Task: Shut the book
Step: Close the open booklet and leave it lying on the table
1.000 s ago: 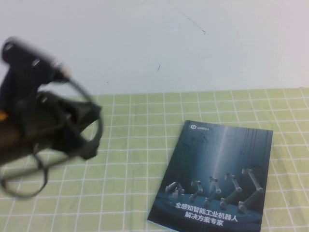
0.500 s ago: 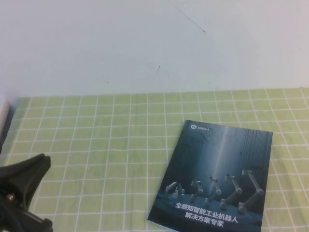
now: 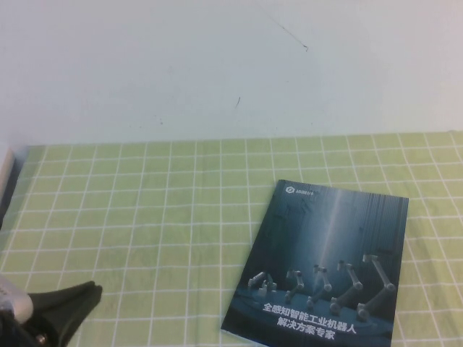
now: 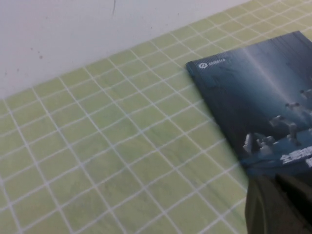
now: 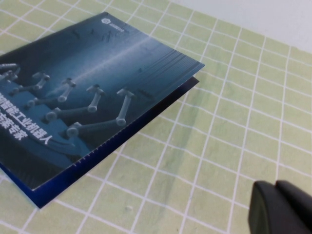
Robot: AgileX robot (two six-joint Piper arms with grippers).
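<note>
1. Left gripper [image 3: 69, 309]: clenched, empty, at near-left, well apart from book [image 3: 318, 267].
2. Right gripper [image 5: 279, 200]: clenched, empty, off book's right side, not touching.
3. Book — flat on checked cloth [image 3: 145, 217], cover up; closing looks done — next calls only for parking.

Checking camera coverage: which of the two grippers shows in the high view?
The left gripper, dark, at the near left corner, apart from the closed book. The right gripper appears only in its own wrist view, off the book.

Bright, even light; soft shadows.
</note>
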